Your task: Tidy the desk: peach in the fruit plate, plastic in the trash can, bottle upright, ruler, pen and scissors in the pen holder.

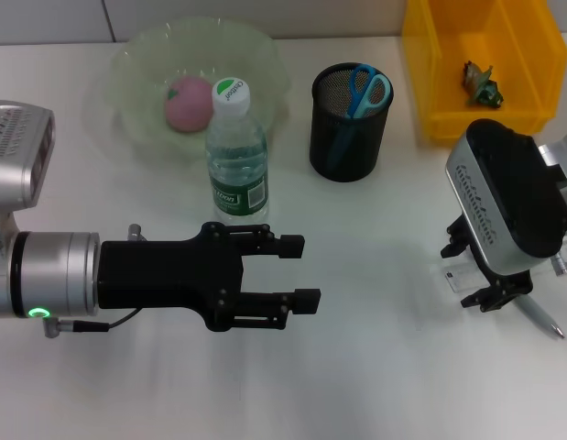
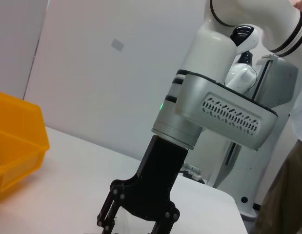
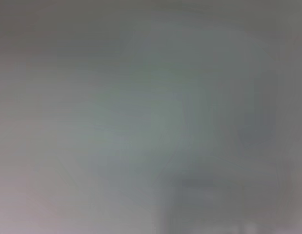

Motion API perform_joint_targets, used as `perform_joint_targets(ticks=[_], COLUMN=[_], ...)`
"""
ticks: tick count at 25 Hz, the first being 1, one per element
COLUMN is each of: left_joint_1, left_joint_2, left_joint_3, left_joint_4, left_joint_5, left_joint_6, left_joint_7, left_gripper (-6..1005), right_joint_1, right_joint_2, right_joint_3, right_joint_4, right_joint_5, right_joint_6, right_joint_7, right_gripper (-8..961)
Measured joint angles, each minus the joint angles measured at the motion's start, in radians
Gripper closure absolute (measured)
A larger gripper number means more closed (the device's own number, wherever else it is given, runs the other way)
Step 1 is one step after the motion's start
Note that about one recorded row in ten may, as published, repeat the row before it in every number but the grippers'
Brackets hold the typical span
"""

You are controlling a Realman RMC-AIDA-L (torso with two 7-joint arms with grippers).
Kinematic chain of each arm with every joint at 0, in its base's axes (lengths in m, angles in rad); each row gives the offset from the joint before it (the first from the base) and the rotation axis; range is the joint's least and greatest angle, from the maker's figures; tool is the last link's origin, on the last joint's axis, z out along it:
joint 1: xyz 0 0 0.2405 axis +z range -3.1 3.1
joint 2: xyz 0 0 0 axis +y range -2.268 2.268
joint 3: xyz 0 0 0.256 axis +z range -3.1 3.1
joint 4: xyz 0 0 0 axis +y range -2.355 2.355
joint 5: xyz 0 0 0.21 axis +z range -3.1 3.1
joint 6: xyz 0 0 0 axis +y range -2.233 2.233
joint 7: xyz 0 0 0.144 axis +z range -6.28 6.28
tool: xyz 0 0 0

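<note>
1. A plain pale wall (image 2: 107, 73) rises behind the white tabletop.
2. A small grey patch (image 2: 117, 45) sits on it.
3. Far wall panels (image 1: 45, 20) show a seam.

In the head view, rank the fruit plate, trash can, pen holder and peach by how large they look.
1. Fruit plate and trash can: close in apparent size, and the can is cut off by the frame edge, so not ranked against each other.
2. Pen holder.
3. Peach.
</note>
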Motion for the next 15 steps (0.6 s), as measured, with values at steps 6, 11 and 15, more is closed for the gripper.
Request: perform_joint_targets(ticks=[6,11,15], left_joint_1=[-0.001,-0.001,-0.001], left_joint_2=[0.001,0.001,0.002], left_joint_3=[-0.005,-0.009,-0.008], left_joint_4=[0.001,0.002,0.002], left_joint_5=[0.001,0.002,0.004], left_joint_6=[0.000,-0.003,-0.005], left_joint_7=[0.001,0.001,0.001], left_gripper=[276,276,276], right_joint_1=[0.000,0.008,0.010], right_joint_2=[0.000,-0.001,-0.002], right_joint_3=[-0.016,-0.016,-0.016], right_joint_4=[0.003,0.033,0.042], right_joint_5=[0.001,0.002,0.002], right_joint_6=[0.023,0.040,0.043], right_joint_7=[0.012,0.014,0.014], right_gripper=[320,320,321])
